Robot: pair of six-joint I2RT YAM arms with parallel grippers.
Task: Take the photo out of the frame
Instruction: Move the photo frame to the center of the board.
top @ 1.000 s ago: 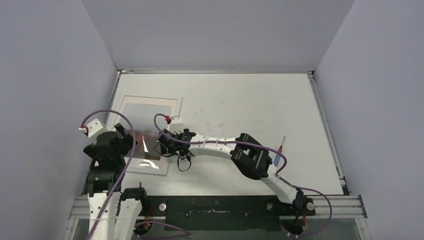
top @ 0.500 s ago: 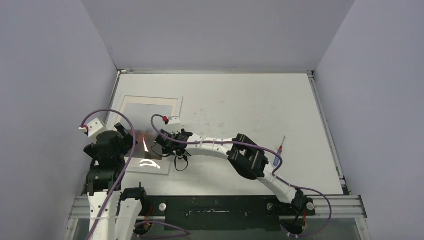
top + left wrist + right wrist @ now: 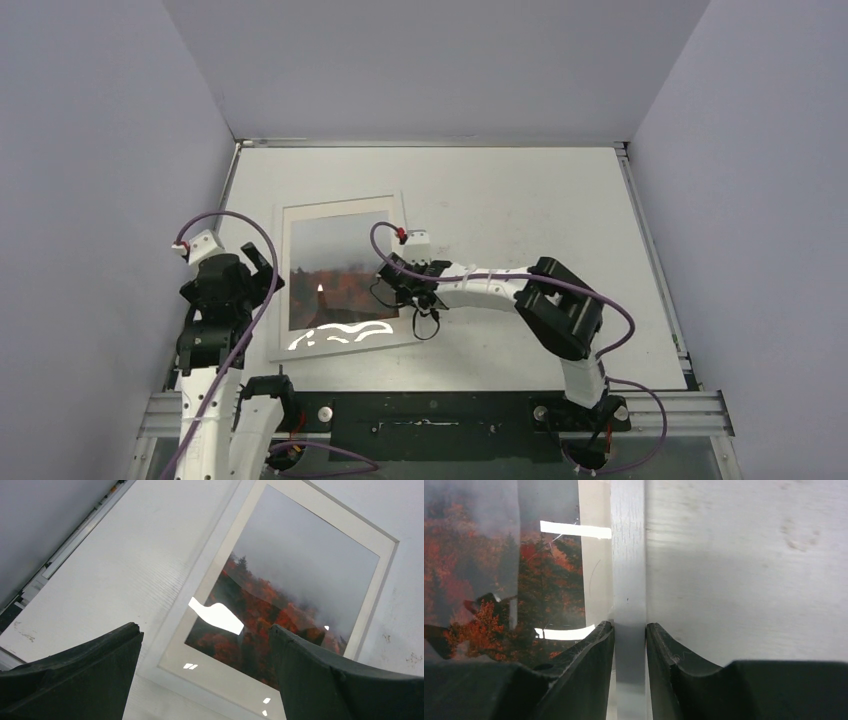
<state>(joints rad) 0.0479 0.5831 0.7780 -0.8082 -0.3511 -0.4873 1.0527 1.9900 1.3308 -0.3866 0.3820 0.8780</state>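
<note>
The frame (image 3: pixel 343 207) lies flat, glossy side up, on the left half of the table, slightly turned. The photo (image 3: pixel 335 262) sits inside it, grey sky above orange-red trees, with glare streaks near the front. My right gripper (image 3: pixel 408 292) is shut on the frame's right border strip (image 3: pixel 628 555); its fingers (image 3: pixel 594 650) press the strip from both sides, right gripper (image 3: pixel 630 626). The photo (image 3: pixel 479 575) shows to their left. My left gripper (image 3: pixel 262 272) stands open beside the frame's left edge, nothing between its fingers. Beyond the left gripper (image 3: pixel 205 629) lie the photo (image 3: pixel 300 570) and the frame (image 3: pixel 220 565).
The white table (image 3: pixel 520 200) stretches right of the frame. Grey walls enclose it on three sides. A metal rail (image 3: pixel 430 410) with the arm bases runs along the near edge. The right arm's elbow (image 3: pixel 560 310) hangs over the table's right middle.
The right gripper has shut on the frame's right border and dragged the frame to the right, turning it slightly. The left gripper now stands off the frame's left edge, still open.
</note>
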